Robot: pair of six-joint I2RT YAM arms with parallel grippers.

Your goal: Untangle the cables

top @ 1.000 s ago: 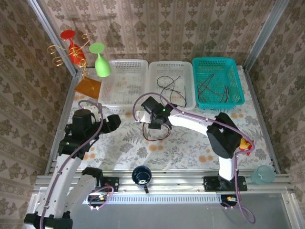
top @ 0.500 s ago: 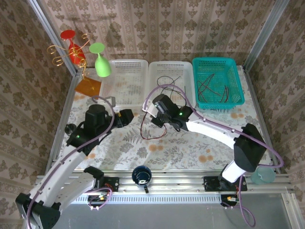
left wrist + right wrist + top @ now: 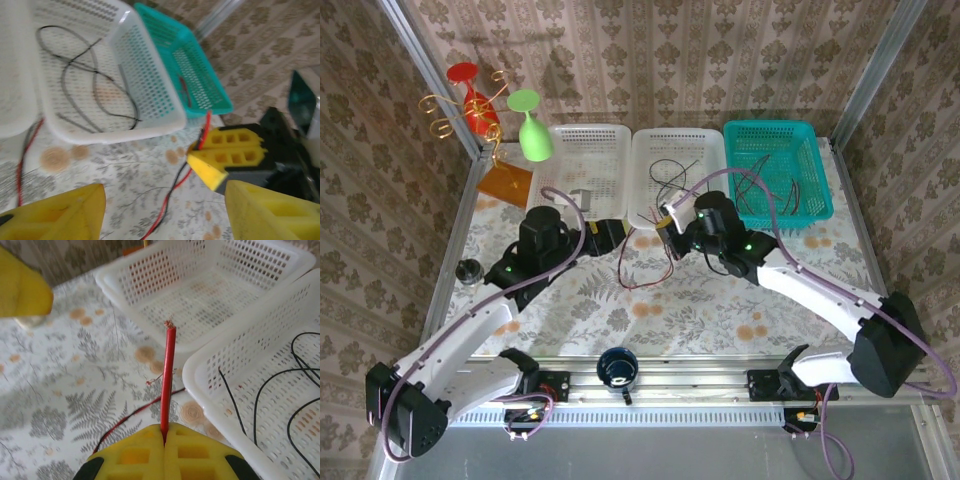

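Note:
A red cable (image 3: 167, 375) stands straight out of my right gripper (image 3: 164, 432), which is shut on it. In the top view the right gripper (image 3: 672, 226) hangs by the front rim of the middle white basket (image 3: 642, 218). Twisted red and black cables (image 3: 642, 268) trail from it down to the tablecloth. My left gripper (image 3: 607, 236) is just to their left. Its yellow fingers (image 3: 55, 215) stand open, with the twisted cables (image 3: 175, 187) between them and untouched. More black cables (image 3: 80, 75) lie in the middle basket, and dark red ones (image 3: 772, 185) in the teal basket (image 3: 820, 170).
An empty white basket (image 3: 552, 180) stands at the back left. Behind it is a gold rack with a red and a green glass (image 3: 528, 135). A dark cup (image 3: 617, 366) sits at the near rail, and a small dark object (image 3: 470, 268) at the left edge.
My right gripper has carried the red cable up and to the right, toward the middle basket. The left arm has reached in after it, and its fingers have narrowed.

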